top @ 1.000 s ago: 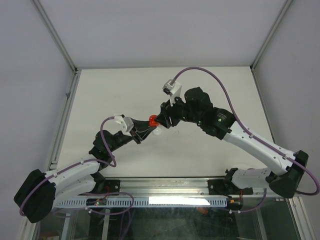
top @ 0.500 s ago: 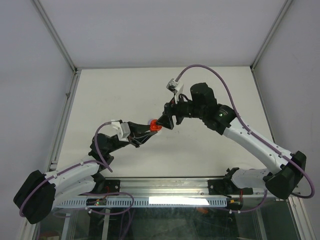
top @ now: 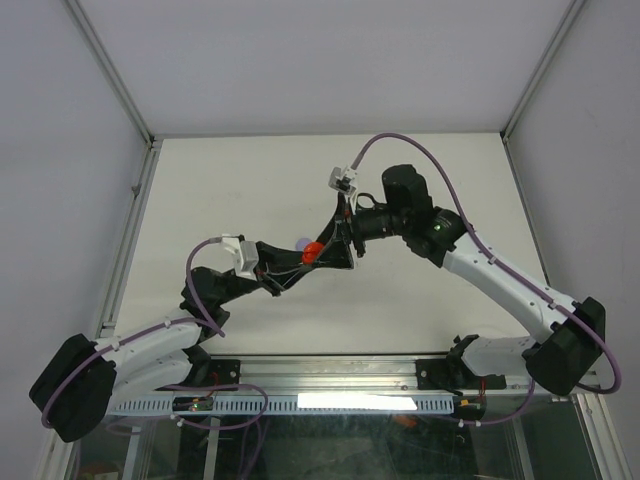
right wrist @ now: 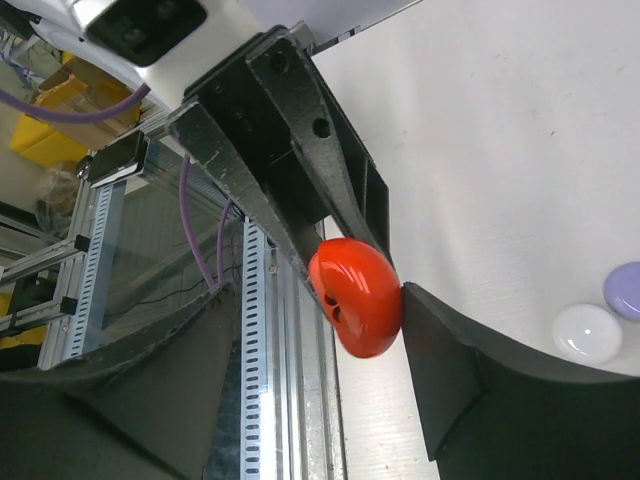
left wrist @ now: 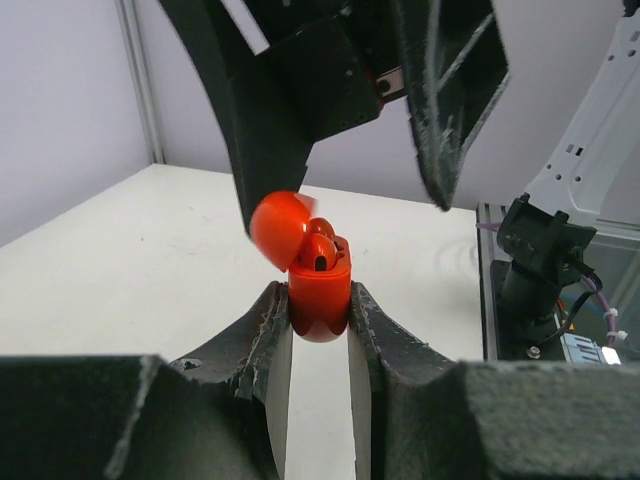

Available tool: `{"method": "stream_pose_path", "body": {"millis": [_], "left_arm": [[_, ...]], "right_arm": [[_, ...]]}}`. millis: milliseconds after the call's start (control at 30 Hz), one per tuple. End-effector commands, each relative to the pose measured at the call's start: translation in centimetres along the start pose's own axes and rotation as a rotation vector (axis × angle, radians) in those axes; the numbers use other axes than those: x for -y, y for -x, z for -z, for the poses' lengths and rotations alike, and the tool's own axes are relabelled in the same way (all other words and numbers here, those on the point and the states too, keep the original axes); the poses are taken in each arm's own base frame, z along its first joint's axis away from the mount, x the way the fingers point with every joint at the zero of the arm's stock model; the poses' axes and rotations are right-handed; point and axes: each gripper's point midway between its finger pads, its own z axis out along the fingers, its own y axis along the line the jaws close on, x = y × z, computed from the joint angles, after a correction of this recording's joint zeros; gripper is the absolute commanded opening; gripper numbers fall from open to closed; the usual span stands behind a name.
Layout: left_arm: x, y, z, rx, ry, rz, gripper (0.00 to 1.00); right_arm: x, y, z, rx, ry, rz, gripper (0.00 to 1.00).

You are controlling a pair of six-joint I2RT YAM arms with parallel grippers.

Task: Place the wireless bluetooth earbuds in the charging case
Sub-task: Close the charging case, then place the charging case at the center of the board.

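The left arm point(top: 150, 340) is reaching in from the near left corner, and its claw point(left wrist: 318, 312) is clamping the lower body of the red charging case point(left wrist: 322, 290) between both fingers. The left claw is holding the case upright and above the worktop point(top: 220, 190) rather than resting it there. The case's lid point(left wrist: 280, 228) is hanging open, tipped back to the left in the left wrist view. A red earbud point(left wrist: 320, 250) is sitting in the case's mouth, with its top showing just over the rim.

Just right of the case, the right claw point(right wrist: 320, 295) is crowding in. Its jaws are standing well apart and straddling the case, and they are gripping nothing. In the right wrist view one pad point(right wrist: 440, 360) is sitting just beside the rounded red lid, and whether it is touching cannot be told. The other finger point(right wrist: 150, 390) is staying well clear. In the left wrist view these two black fingers are looming over the open case and blocking most of the sight above it.

Farther right in the right wrist view, a white disc point(right wrist: 587, 332) and a lavender disc point(right wrist: 628, 290) are lying close together on the worktop, apart from both claws.
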Motion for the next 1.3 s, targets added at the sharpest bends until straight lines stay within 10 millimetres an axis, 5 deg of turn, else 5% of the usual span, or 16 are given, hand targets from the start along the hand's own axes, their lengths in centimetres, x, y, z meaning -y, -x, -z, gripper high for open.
{"method": "stream_pose_path", "body": {"millis": [0,267,467,667,867,1267], "left_arm": [[-1.1,0.7,-0.6,0.025,0.071,0.090,0.00],[-2.0,-1.0,0.0,-0.015,0.166,0.254,0.00],[-4.4,-5.0,2.1,-0.117,0.429,0.523,0.00],[-6.7,-10.1,5.7,-0.246,0.730,0.711,0.00],[-8.6,-13.3,7.7,-0.281,0.867,0.881,0.01],[-10.9,-19.3,7.8,-0.425,0.982,1.034,0.11]], "right_arm": [[-2.7,1.8,1.5,0.066,0.082,0.113,0.69],[1.1,2.1,2.2,0.105,-0.141,0.110,0.70],[7.2,1.9,5.1,0.175,-0.550,0.075,0.72],[9.8,0.3,7.8,0.221,-0.757,0.059,0.73],[10.6,-0.9,10.1,0.254,-0.877,0.056,0.73],[10.2,-1.9,11.9,0.271,-0.935,0.069,0.74]]}}
